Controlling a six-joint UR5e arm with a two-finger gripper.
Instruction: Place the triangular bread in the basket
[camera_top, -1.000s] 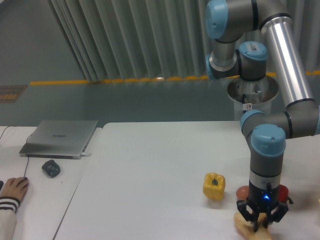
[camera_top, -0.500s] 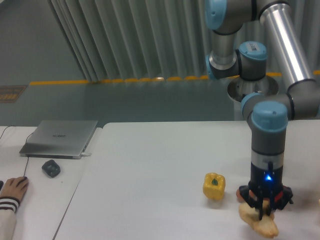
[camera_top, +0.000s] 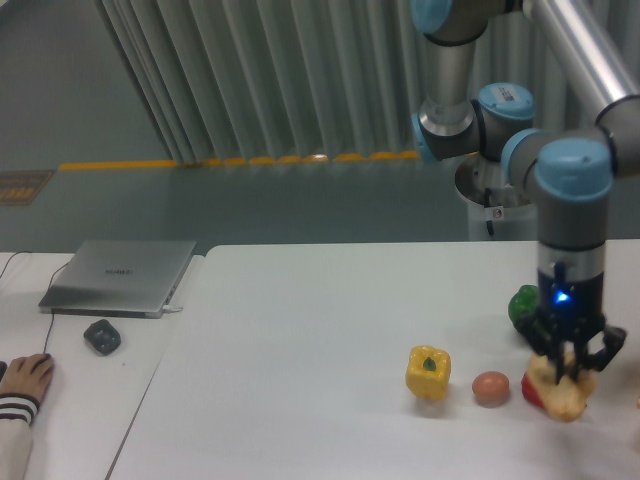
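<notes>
1. End effector (camera_top: 572, 362): fingers closed on the triangular bread (camera_top: 560, 391); tilted somewhat off straight down.
2. Triangular bread: held clear of the tabletop (camera_top: 320, 330), at the 4 o'clock part of the scene; a red item partly hidden behind it.
3. Yellow bell pepper (camera_top: 428, 371): stood at 9 o'clock of the bread; small brown egg (camera_top: 490, 388) lodged between them.
4. Green pepper (camera_top: 524, 304): seen at 11 o'clock of the bread.
</notes>
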